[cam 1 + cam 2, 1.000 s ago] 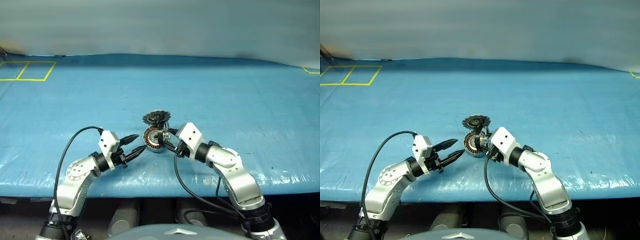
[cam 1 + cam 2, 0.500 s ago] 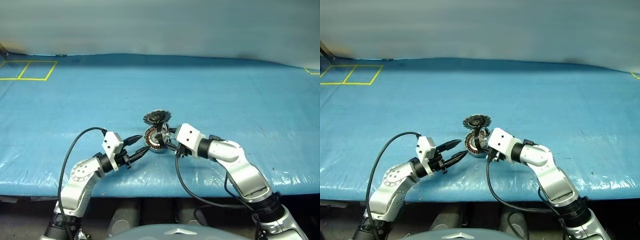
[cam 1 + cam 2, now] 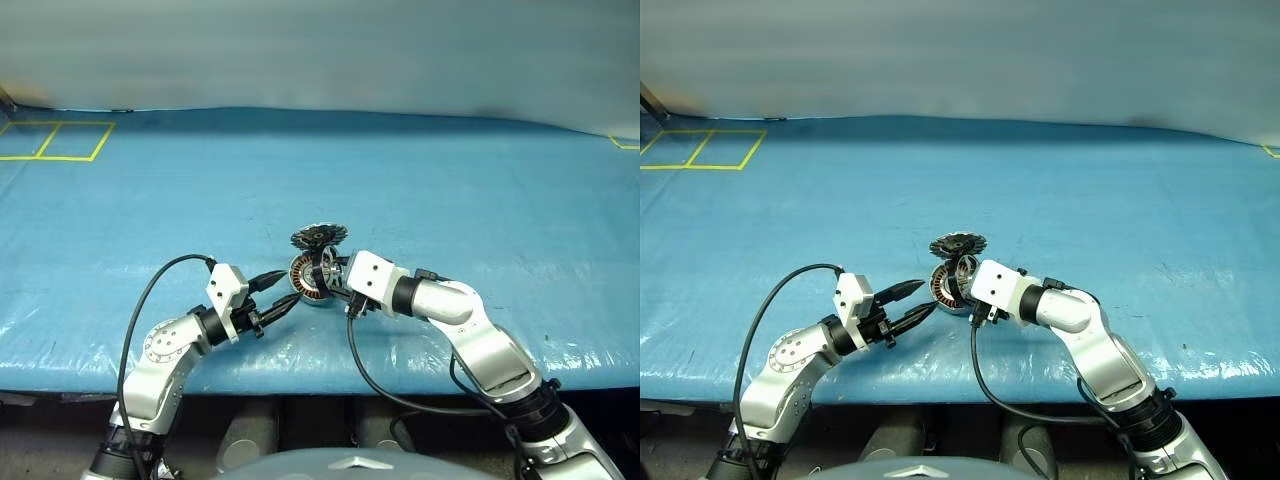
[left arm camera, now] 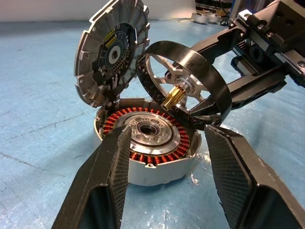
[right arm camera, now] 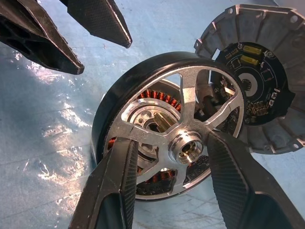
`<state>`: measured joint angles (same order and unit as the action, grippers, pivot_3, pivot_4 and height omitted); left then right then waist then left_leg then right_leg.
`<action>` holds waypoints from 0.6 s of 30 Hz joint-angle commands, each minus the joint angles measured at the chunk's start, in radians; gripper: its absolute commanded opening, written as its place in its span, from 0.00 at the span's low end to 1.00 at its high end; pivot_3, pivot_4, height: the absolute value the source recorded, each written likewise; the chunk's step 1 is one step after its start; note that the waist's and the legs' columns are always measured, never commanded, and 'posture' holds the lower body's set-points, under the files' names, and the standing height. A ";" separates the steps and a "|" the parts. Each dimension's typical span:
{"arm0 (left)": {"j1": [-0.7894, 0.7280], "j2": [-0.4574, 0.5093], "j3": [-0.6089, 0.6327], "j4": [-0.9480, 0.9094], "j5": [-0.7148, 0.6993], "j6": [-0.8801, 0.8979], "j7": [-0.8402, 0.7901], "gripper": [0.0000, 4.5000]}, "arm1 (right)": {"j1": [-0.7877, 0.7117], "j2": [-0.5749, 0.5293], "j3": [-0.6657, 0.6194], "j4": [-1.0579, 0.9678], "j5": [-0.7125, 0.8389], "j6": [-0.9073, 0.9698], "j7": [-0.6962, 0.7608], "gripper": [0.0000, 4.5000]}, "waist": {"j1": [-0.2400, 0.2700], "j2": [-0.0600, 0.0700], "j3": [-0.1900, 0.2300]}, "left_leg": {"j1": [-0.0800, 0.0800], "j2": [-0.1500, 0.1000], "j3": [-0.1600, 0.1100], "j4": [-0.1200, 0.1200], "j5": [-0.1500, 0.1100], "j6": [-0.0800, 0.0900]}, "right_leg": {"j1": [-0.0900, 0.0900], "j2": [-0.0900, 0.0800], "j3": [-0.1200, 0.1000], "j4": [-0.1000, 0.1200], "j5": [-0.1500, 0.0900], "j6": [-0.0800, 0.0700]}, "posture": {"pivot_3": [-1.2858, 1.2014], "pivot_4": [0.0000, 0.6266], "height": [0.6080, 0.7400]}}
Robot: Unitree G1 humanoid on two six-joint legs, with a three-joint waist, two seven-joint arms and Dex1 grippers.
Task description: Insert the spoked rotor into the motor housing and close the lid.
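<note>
The motor housing (image 4: 153, 134) sits on the blue table, its copper windings and silver hub facing up. Its lid (image 4: 112, 52) stands open at the far edge, dark jagged face toward me. My right gripper (image 5: 169, 143) is part open at the spoked rotor (image 5: 183, 138), which hangs tilted just above the housing's opening, brass shaft pointing down at the hub. My left gripper (image 4: 167, 138) is open, its fingers (image 4: 114, 162) flanking the housing's near side without touching it. In the head view both grippers meet at the housing (image 3: 306, 287) from left and right.
Blue sheeting covers the table (image 3: 450, 180), and its front edge (image 3: 320, 385) runs just under both arms. Yellow tape squares (image 3: 55, 142) mark the far left corner. A black cable (image 3: 140, 310) loops off the left wrist.
My right elbow has swung outward and the wrist has rolled, tilting the rotor more over the housing. The left gripper stays open beside it.
</note>
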<state>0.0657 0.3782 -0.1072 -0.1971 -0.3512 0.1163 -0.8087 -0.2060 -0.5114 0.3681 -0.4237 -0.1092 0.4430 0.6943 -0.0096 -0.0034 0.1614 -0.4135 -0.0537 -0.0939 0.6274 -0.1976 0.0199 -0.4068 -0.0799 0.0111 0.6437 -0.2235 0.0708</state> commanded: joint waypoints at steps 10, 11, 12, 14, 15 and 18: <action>-0.009 -0.001 -0.003 -0.013 0.003 -0.014 0.000 0.58 | 0.008 -0.033 -0.021 -0.043 0.020 -0.006 0.032 0.83 | -0.001 0.000 0.000 | 0.000 0.000 0.000 0.000 0.000 0.000 | 0.000 0.000 0.000 0.000 0.000 0.000 | 0.52 0.24 1.00; -0.009 -0.001 -0.003 -0.014 0.002 -0.014 0.000 0.58 | 0.011 -0.030 -0.028 -0.045 0.030 -0.001 0.030 0.83 | -0.001 0.000 0.000 | 0.000 0.000 0.000 0.000 0.000 0.000 | 0.000 0.000 0.000 0.000 0.000 0.000 | 0.52 0.24 1.00; -0.009 -0.001 -0.003 -0.014 0.002 -0.013 0.000 0.58 | 0.014 -0.027 -0.033 -0.046 0.037 0.003 0.028 0.83 | 0.000 0.000 0.000 | 0.000 0.000 0.000 0.000 0.000 0.000 | 0.000 0.000 0.000 0.000 0.000 0.000 | 0.52 0.24 1.00; -0.010 0.000 -0.001 -0.015 0.000 -0.012 0.000 0.58 | 0.017 -0.019 -0.043 -0.049 0.053 0.005 0.025 0.83 | 0.000 0.000 0.000 | 0.000 0.000 0.000 0.000 0.000 0.000 | 0.000 0.000 0.000 0.000 0.000 0.000 | 0.52 0.24 1.00; -0.010 0.000 0.000 -0.016 -0.001 -0.010 0.000 0.58 | 0.018 -0.015 -0.048 -0.050 0.060 0.006 0.021 0.83 | 0.000 0.000 0.000 | 0.000 0.000 0.000 0.000 0.000 0.000 | 0.000 0.000 0.000 0.000 0.000 0.000 | 0.52 0.24 1.00; -0.011 0.001 0.003 -0.018 -0.005 -0.008 0.000 0.58 | 0.021 0.003 -0.062 -0.053 0.082 0.004 0.015 0.80 | -0.001 0.000 0.000 | 0.000 0.000 0.000 0.000 0.000 0.000 | 0.000 0.000 0.000 0.000 0.000 0.000 | 0.52 0.24 1.00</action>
<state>0.0641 0.3783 -0.1078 -0.1971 -0.3520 0.1184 -0.8078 -0.1807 -0.5176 0.3338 -0.4369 -0.0517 0.4485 0.7162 -0.0106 -0.0035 0.1614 -0.4136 -0.0535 -0.0939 0.6274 -0.1975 0.0200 -0.4064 -0.0797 0.0113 0.6438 -0.2235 0.0708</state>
